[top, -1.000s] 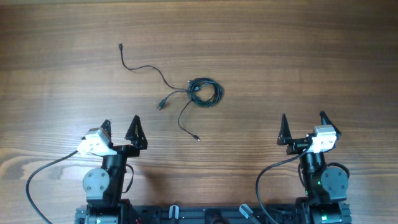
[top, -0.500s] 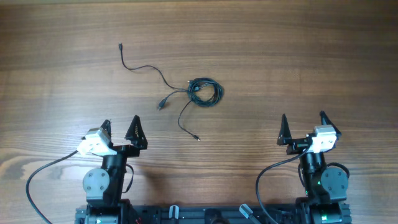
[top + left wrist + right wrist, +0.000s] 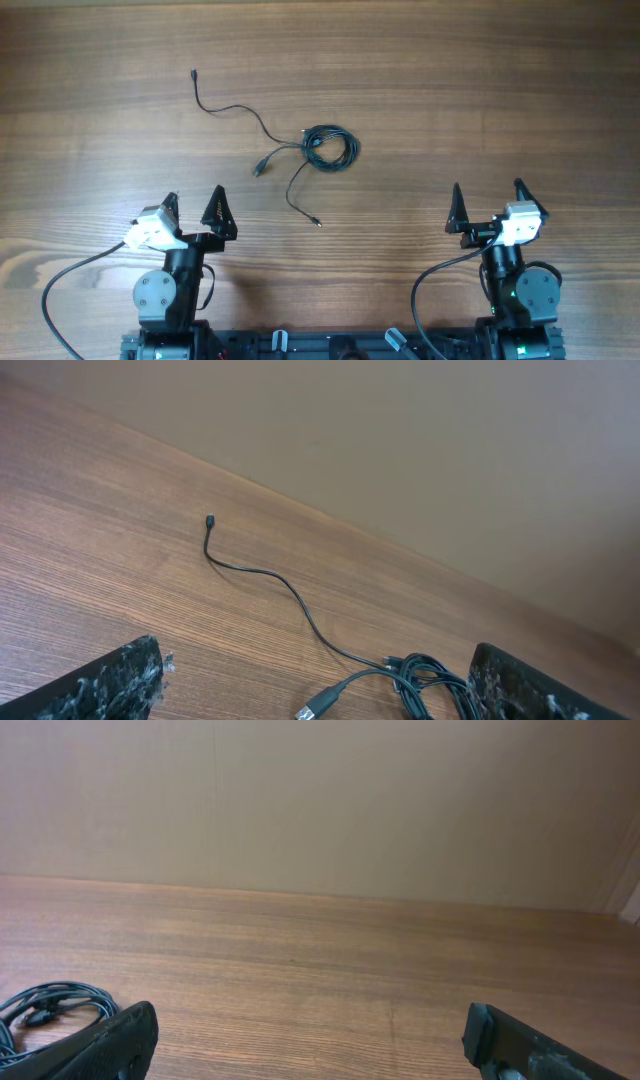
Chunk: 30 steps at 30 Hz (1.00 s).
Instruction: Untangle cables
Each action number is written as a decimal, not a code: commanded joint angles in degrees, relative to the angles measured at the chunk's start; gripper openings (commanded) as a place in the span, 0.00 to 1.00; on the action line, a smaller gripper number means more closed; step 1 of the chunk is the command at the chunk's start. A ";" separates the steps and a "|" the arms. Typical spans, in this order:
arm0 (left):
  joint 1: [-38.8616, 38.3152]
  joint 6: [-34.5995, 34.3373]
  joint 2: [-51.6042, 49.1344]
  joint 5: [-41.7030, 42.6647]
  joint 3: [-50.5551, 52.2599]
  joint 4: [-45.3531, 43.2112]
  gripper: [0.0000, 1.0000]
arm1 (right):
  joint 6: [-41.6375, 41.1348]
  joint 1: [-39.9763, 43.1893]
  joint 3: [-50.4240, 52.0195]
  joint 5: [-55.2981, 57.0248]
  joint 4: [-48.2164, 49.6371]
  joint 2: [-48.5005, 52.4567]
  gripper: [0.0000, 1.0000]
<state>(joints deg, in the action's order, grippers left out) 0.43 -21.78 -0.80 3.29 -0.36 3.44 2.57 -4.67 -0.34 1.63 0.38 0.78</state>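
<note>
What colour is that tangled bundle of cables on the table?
The cables are black; the overhead view shows it best.

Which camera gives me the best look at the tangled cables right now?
Overhead: the cables show whole, the coil plus every loose end. Left wrist shows one long strand and the coil cropped at the bottom edge. Right wrist catches only part of the coil, lower left.
</note>
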 commanded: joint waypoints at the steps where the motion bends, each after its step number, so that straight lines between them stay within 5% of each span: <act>1: -0.28 -0.11 0.31 -0.81 0.02 0.26 1.00 | -1.11 0.39 0.04 0.92 0.22 -0.52 1.00; 12: -0.26 -0.13 0.31 -1.62 0.02 -2.67 1.00 | -1.09 0.39 0.04 0.92 0.22 -0.52 1.00; 21: -0.28 -0.92 0.31 7.82 -2.32 -19.58 1.00 | -1.09 0.39 0.04 0.92 0.22 -0.50 1.00; 30: -0.26 -0.96 -2.99 7.72 -26.56 4.09 1.00 | -1.11 0.39 0.04 0.92 0.22 -0.52 1.00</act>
<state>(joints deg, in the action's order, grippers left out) 0.43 -23.22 -1.50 9.78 -16.45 2.79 2.57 -4.67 -0.34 1.63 0.43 0.78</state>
